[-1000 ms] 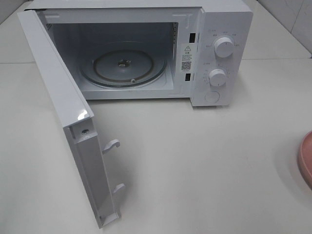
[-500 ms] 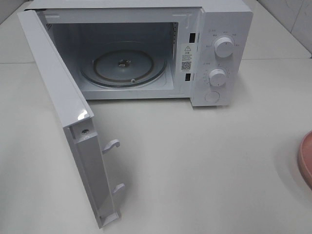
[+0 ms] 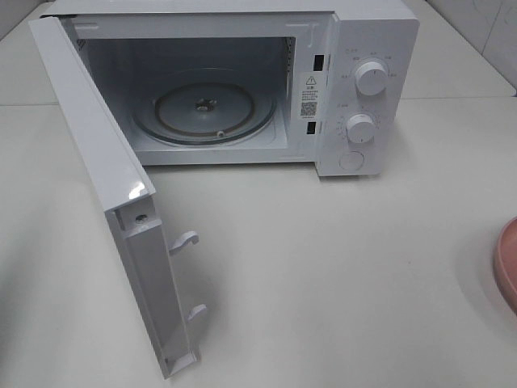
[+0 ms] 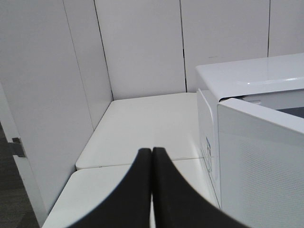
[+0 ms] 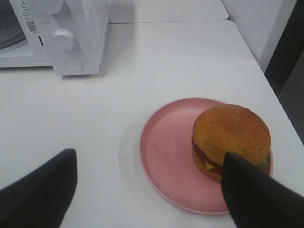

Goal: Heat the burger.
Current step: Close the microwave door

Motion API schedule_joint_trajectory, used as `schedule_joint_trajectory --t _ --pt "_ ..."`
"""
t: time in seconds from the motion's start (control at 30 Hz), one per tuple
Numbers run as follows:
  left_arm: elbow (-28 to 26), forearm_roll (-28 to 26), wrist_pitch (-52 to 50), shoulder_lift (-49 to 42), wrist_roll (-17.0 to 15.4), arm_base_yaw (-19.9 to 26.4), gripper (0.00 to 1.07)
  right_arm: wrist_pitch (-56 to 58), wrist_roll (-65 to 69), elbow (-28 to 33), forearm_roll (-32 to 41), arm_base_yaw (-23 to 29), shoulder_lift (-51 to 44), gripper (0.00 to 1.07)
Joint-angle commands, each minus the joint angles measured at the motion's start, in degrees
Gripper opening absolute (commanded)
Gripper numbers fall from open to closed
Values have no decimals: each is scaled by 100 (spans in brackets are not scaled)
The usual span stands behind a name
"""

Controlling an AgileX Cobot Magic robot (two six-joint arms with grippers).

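Going left to right in the high view, we first meet the microwave door (image 3: 105, 194), swung fully open toward seven o'clock, its two latch hooks (image 3: 187, 275) standing out from the free edge. Behind it the white microwave (image 3: 371, 48) sits at twelve o'clock on the white table (image 3: 339, 275); its cavity holds only the round glass turntable (image 3: 203, 111), with nothing resting on it. On the control panel to the right we see two dials (image 3: 365, 103) one above the other, and a round button (image 3: 351, 160) below them. At three o'clock, cut by the frame edge, a sliver of the pink plate (image 3: 507, 263) shows. From the right wrist we see the plate whole — the burger (image 5: 231, 141) sits in it, pushed toward the rim away from the microwave, leaving the nearer half bare. The right gripper (image 5: 149, 187) hangs above the table with its fingers spread wide, one fingertip overlapping the burger's edge in view, gripping nothing. The left gripper (image 4: 152, 153) is pressed fully together — empty — beside the open door.
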Motion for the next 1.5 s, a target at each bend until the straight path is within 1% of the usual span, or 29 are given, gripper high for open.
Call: schedule_joint_trajectory --t 0.03,0.07,0.1,0.13,0.17,0.2,0.23,0.27,0.3,0.33,0.37,0.43,0.47,0.5,0.53,0.57,0.6,0.67,0.7,0.73,0.77,0.8,0.83,0.9,1.03,1.07,1.1,1.17,1.5 --pt "63 23 -934 716 -34 11 0 -74 -74 0 -6 -23 -166 76" --pt "63 92 -1392 1220 -69 11 0 -74 -74 0 -6 -23 -166 76" --pt "63 92 -1392 1220 -69 11 0 -74 -74 0 -6 -23 -166 76" --pt "63 160 -1610 1473 -92 11 0 -74 -74 0 -6 -23 -166 76" --pt "63 355 -1960 1914 -269 11 0 -74 -74 0 -6 -23 -166 76" --pt "63 355 -1960 1914 -269 11 0 -74 -74 0 -6 -23 -166 76" --pt "63 636 -2269 2355 -510 11 0 -74 -74 0 -6 -23 -166 76" --pt "63 636 -2269 2355 -510 11 0 -74 -74 0 -6 -23 -166 76" --pt "63 808 -2447 2595 -630 11 0 -74 -74 0 -6 -23 -166 76" --pt "63 1140 -2842 3071 -819 11 0 -74 -74 0 -6 -23 -166 76" --pt "63 1140 -2842 3071 -819 11 0 -74 -74 0 -6 -23 -166 76" --pt "46 1633 -3466 3690 -1106 11 0 -74 -74 0 -6 -23 -166 76" --pt "46 1633 -3466 3690 -1106 11 0 -74 -74 0 -6 -23 -166 76" --pt "34 1736 -3655 3873 -1203 11 0 -74 -74 0 -6 -23 -166 76" --pt "-23 1902 -4171 4326 -1352 11 0 -74 -74 0 -6 -23 -166 76" --pt "-23 1902 -4171 4326 -1352 11 0 -74 -74 0 -6 -23 -166 76" --pt "-103 2040 -4549 4715 -1415 11 0 -74 -74 0 -6 -23 -166 76" --pt "-143 2114 -4635 4910 -1484 11 0 -74 -74 0 -6 -23 -166 76" --pt "-304 2366 -4681 5237 -1730 11 0 -74 -74 0 -6 -23 -166 76" --pt "-304 2366 -4681 5237 -1730 11 0 -74 -74 0 -6 -23 -166 76" --pt "-407 2481 -4681 5363 -1816 11 0 -74 -74 0 -6 -23 -166 76" --pt "-613 2785 -4693 5615 -1891 6 0 -74 -74 0 -6 -23 -166 76" --pt "-613 2785 -4693 5615 -1891 6 0 -74 -74 0 -6 -23 -166 76" --pt "-922 3083 -4710 5936 -1885 -109 0 -74 -74 0 -6 -23 -166 76" --pt "-1169 3088 -4715 6142 -1885 -315 0 -74 -74 0 -6 -23 -166 76" --pt "-1289 3088 -4710 6268 -1862 -487 0 -74 -74 0 -6 -23 -166 76" --pt "-1289 3088 -4710 6268 -1862 -487 0 -74 -74 0 -6 -23 -166 76" --pt "-1455 3083 -4710 6474 -1862 -699 0 -74 -74 0 -6 -23 -166 76" --pt "-1799 2962 -4681 6812 -1862 -1249 0 -74 -74 0 -6 -23 -166 76"
